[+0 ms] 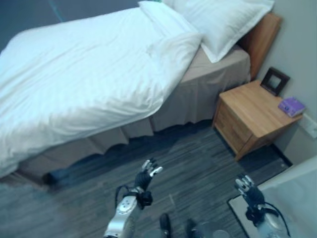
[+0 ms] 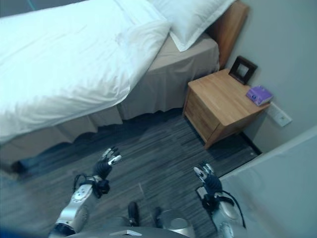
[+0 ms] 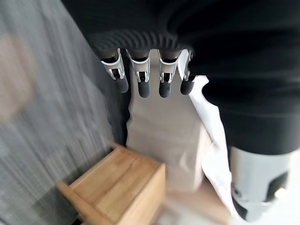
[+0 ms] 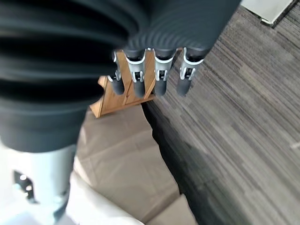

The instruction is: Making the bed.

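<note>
Standing over the dark striped floor [image 1: 198,163], the robot has both arms raised in front of it, well short of the bed [image 1: 208,84]. Its left hand [image 1: 146,174] hangs above the floor with its fingers [image 3: 143,82] straight and slightly spread, holding nothing; the right hand [image 1: 247,188] is up on the other side, its fingers [image 4: 159,77] likewise loose and apart, empty too.

The bed lies across the room ahead, a beige skirt [image 2: 148,89] hanging down its side to the floor. A white duvet [image 1: 79,74] covers most of the mattress and spills over the near edge, lower on the left than toward the head. Its upper corner is turned back in a loose fold [image 1: 173,49] (rumpled rather than flat), leaving a strip of beige sheet bare just below the pillow. A white pillow leans at the head against a wooden headboard [image 1: 265,37].

Just beside the head of the bed stands a wooden nightstand [image 2: 218,106] against the wall. On its top sit a small dark picture frame [image 2: 243,69], propped upright near the back, and a purple box [image 2: 259,94] close to the wall edge, the two apart from each other.
</note>
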You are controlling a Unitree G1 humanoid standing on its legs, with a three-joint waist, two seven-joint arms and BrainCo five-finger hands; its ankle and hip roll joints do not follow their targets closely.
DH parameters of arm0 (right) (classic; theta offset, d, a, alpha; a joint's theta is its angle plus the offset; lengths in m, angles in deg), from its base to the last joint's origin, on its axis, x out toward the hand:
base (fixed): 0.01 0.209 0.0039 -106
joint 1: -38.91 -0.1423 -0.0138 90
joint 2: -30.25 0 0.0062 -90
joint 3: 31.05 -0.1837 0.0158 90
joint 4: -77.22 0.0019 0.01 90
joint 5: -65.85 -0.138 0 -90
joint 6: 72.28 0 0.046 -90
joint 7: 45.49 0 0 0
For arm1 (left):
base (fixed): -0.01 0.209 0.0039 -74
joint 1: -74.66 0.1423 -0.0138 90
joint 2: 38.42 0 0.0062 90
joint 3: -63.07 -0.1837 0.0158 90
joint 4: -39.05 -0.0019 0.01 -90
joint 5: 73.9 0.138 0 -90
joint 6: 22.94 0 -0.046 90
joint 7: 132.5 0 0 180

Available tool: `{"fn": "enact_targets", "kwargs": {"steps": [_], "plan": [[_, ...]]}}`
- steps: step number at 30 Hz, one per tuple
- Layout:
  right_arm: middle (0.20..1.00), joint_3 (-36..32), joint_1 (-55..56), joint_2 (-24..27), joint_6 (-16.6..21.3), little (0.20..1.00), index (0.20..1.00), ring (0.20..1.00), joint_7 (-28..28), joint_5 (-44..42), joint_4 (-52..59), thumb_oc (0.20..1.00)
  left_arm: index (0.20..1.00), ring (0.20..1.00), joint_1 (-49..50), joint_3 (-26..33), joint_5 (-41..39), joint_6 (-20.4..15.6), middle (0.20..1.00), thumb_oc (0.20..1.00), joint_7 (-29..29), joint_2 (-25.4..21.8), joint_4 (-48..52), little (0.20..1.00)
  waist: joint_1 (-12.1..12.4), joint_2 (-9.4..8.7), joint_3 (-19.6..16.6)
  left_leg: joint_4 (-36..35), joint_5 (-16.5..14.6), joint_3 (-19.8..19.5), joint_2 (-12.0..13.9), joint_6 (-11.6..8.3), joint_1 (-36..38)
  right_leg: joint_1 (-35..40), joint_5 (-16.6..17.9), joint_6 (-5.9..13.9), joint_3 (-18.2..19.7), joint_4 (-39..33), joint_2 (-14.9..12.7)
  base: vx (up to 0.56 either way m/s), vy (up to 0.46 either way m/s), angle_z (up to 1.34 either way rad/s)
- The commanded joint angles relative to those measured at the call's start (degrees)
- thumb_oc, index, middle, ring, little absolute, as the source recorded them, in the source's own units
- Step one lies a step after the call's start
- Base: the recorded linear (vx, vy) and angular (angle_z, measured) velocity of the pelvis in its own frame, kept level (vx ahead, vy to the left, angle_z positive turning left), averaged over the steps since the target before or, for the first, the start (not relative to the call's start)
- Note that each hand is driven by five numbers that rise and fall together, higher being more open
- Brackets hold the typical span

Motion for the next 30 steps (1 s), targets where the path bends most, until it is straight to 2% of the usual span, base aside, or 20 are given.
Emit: {"fn": "enact_targets", "kwargs": {"steps": [1,3,6,18,21,22,23,24,25,26,27,28,29,30], "plan": [[1.0,0.9,-1.7,-3.1,1.9,1.0,1.0,1.0,0.7,0.5,2.6,1.0,1.0,1.0,-1.1,1.2,1.5,-2.7,1.0,1.0,0.2,-3.7,1.8,1.0,0.9,-4.43,-1.3,-0.1,-0.4,1.3,-4.6,0.01,1.8,4.4,9.6,5.38,2.6,-11.9,-4.2,0.02,0.085,0.01],[1.0,1.3,-1.8,-3.5,1.7,1.0,1.0,1.0,0.8,0.4,2.9,1.0,1.0,1.0,-1.2,1.1,1.5,-2.6,1.0,1.0,0.0,-3.8,1.3,1.0,0.8,-3.92,-1.0,-0.2,-0.8,1.5,-5.0,0.5,2.3,3.9,9.0,5.78,2.7,-10.4,-4.5,0.04,0.134,-0.1],[1.0,2.7,-2.3,-3.4,1.5,1.0,1.0,1.0,1.1,1.4,3.0,1.0,1.0,1.0,-0.6,2.2,1.8,-2.7,1.0,1.0,-0.6,-4.4,0.9,1.0,1.4,-4.07,-0.1,1.2,-1.9,1.3,-5.3,1.12,2.2,3.1,9.0,6.01,3.7,-7.8,-4.9,0.04,0.114,0.0],[1.0,3.7,-3.3,-2.9,1.3,1.0,1.0,1.0,1.3,2.2,2.7,1.0,1.0,1.0,-0.3,4.2,1.9,-3.1,1.0,1.0,-2.0,-5.5,0.5,1.0,2.9,-5.07,-0.6,-0.2,-2.7,1.4,-5.7,2.14,2.5,2.5,8.9,6.86,5.4,-7.7,-4.5,0.03,0.038,-0.01],[1.0,3.8,-4.1,-2.9,1.5,1.0,1.0,1.0,1.0,2.0,2.3,1.0,1.0,1.0,-0.4,4.4,1.5,-3.1,1.0,1.0,-2.2,-5.6,0.5,1.0,3.5,-5.5,0.0,1.1,-3.5,1.5,-5.5,2.42,2.1,1.8,8.6,6.95,5.6,-6.3,-4.4,-0.01,-0.001,-0.23],[1.0,3.9,-4.4,-3.2,1.5,1.0,1.0,1.0,1.0,2.0,2.0,1.0,1.0,1.0,-0.3,4.2,1.5,-3.0,1.0,1.0,-2.3,-5.5,0.5,1.0,4.1,-5.72,0.5,1.8,-4.2,1.6,-5.4,2.83,2.0,0.1,8.8,7.58,4.8,-2.3,-4.3,-0.02,-0.002,-0.31],[1.0,4.1,-4.9,-3.5,1.6,1.0,1.0,1.0,0.8,2.0,1.7,1.0,1.0,1.0,-0.2,4.4,1.6,-3.0,1.0,1.0,-2.6,-5.6,0.2,1.0,4.4,-5.91,1.1,1.9,-4.4,2.0,-5.3,3.08,2.3,-2.1,11.1,8.93,3.9,1.5,-4.3,-0.02,-0.002,-0.24],[1.0,4.1,-5.0,-3.5,1.6,1.0,1.0,1.0,0.8,2.0,1.7,1.0,1.0,1.0,-0.3,4.5,1.6,-3.0,1.0,1.0,-2.6,-5.6,0.2,1.0,4.4,-5.94,1.1,1.9,-4.5,2.1,-5.4,3.09,2.2,-2.3,11.0,8.94,4.0,1.6,-4.3,-0.04,0.06,-0.2],[1.0,4.4,-5.5,-4.0,1.9,1.0,1.0,1.0,0.9,1.6,2.1,1.0,1.0,1.0,0.5,4.7,1.6,-2.9,1.0,1.0,-2.6,-6.0,0.4,1.0,4.2,-4.91,3.3,2.1,-5.1,2.7,-4.4,3.57,3.5,-9.6,18.5,12.35,1.1,17.3,-4.7,-0.03,0.061,-0.27],[1.0,4.4,-5.5,-4.0,1.9,1.0,1.0,1.0,0.9,1.6,2.1,1.0,1.0,1.0,0.5,4.7,1.6,-2.9,1.0,1.0,-2.6,-6.0,0.4,1.0,4.2,-4.99,3.2,2.2,-5.2,2.7,-4.5,3.58,3.4,-9.8,18.4,12.36,1.1,17.5,-4.8,0.0,0.092,-0.27],[1.0,4.6,-5.6,-4.1,1.9,1.0,1.0,1.0,0.9,1.8,2.5,1.0,1.0,1.0,0.6,4.6,2.1,-2.8,1.0,1.0,-2.7,-6.3,0.3,1.0,4.0,-4.54,4.1,2.3,-5.7,2.7,-4.3,3.8,4.4,-11.7,20.3,12.3,-0.8,20.9,-5.9,0.08,0.044,-0.11],[1.0,4.5,-5.7,-4.3,1.9,1.0,1.0,1.0,0.8,1.8,2.4,1.0,1.0,1.0,0.5,4.7,2.7,-2.7,1.0,1.0,-2.7,-6.6,0.3,1.0,3.6,-4.19,4.5,2.1,-6.1,2.5,-4.0,3.73,5.5,-14.1,21.5,11.96,-2.0,21.4,-7.1,0.14,0.051,0.17],[1.0,4.4,-5.7,-4.4,1.9,1.0,1.0,1.0,0.7,1.7,2.3,1.0,1.0,1.0,0.5,4.7,3.0,-2.7,1.0,1.0,-2.6,-6.7,0.4,1.0,3.0,-3.96,4.9,1.9,-6.4,2.0,-3.9,3.59,6.5,-15.6,21.0,11.67,-2.6,21.2,-8.4,0.23,0.0,0.39],[1.0,4.3,-5.7,-4.6,1.8,1.0,1.0,1.0,0.6,1.4,2.1,1.0,1.0,1.0,0.3,4.9,3.3,-2.7,1.0,1.0,-2.5,-6.8,0.4,1.0,2.5,-4.11,4.8,1.6,-7.0,1.6,-4.0,3.14,7.7,-17.2,21.3,11.19,-2.8,17.1,-9.6,0.18,-0.013,0.49]]}}
